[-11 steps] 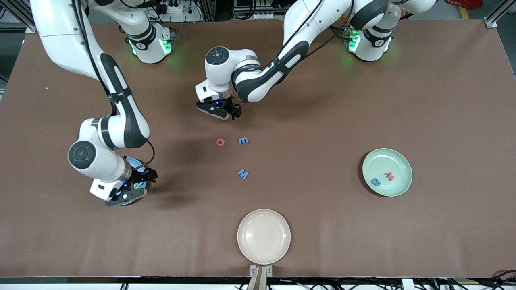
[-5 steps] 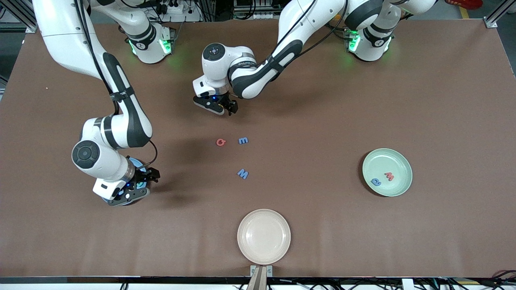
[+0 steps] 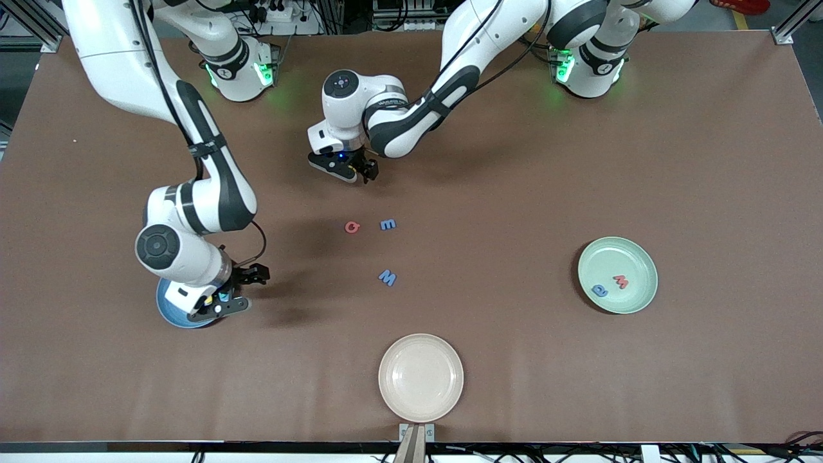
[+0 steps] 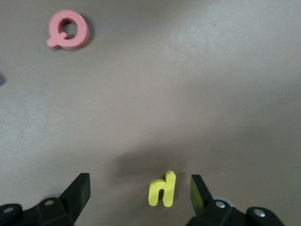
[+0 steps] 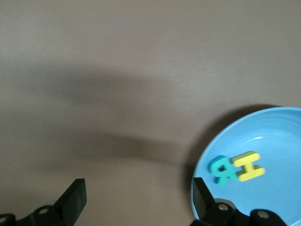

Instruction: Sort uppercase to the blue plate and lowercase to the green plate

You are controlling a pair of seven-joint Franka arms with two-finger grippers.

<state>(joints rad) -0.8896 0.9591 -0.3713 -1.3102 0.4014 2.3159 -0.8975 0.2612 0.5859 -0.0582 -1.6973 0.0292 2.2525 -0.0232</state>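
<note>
Left claw (image 3: pixel 364 172) low over the counter (image 3: pixel 707 161), toward the robots' bases from the loose letters; fingers (image 4: pixel 79 188) spread wide, nothing between them gripped. Small yellow lowercase letter (image 4: pixel 163 189) lies flat on the counter between the fingertips, closer to one finger, touching neither. Red Q (image 3: pixel 352 226) on the counter, nearer the front camera than the left claw; also seen in the left wrist view.

Small blue m (image 3: pixel 388 224) just beside the red Q, apart from it. Angular blue M (image 3: pixel 387 277) nearer the front camera than both.

Right claw (image 3: pixel 247 283) over the edge of the blue plate (image 3: pixel 168 312) at the right arm's end of the counter; fingers (image 5: pixel 74 194) wide apart, holding nothing. In the blue plate: teal R (image 5: pixel 223 170) and yellow H (image 5: pixel 247 165), side by side, touching.

Green plate (image 3: pixel 636 254) at the left arm's end holds the red m (image 3: pixel 620 281) and a rounded blue lowercase letter (image 3: pixel 599 290), close together.

Cream plate (image 3: pixel 421 377) at the counter edge nearest the front camera
</note>
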